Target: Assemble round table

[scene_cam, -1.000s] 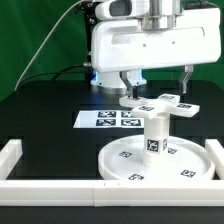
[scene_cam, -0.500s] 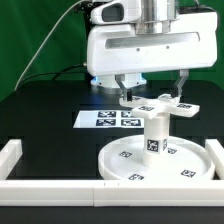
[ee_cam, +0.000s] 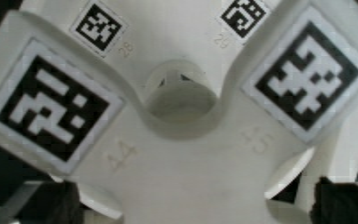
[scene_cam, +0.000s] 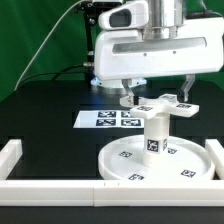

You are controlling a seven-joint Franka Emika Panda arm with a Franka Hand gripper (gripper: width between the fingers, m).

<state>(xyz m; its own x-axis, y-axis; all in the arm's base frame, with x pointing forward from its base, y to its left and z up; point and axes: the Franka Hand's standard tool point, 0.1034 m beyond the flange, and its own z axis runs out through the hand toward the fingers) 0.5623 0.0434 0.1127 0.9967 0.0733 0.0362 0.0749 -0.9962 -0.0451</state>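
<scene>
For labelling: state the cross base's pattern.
White cross base, black-and-white square tags; wrist view.

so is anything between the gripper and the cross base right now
Nothing visible. The gripper sits directly over the cross base, which rests on top of the leg standing on the round disc. The wrist view shows mostly the cross base below.

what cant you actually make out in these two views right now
- Gripper grip: in the exterior view the fingertips sit behind the cross base; the gripper is plainly open.
- Joint between leg and cross base: the base covers the leg top.
- Wrist view: too close and blurred; mostly the base shows.
- Round disc tags: too small to read.
- Marker board: partly hidden behind the base.
</scene>
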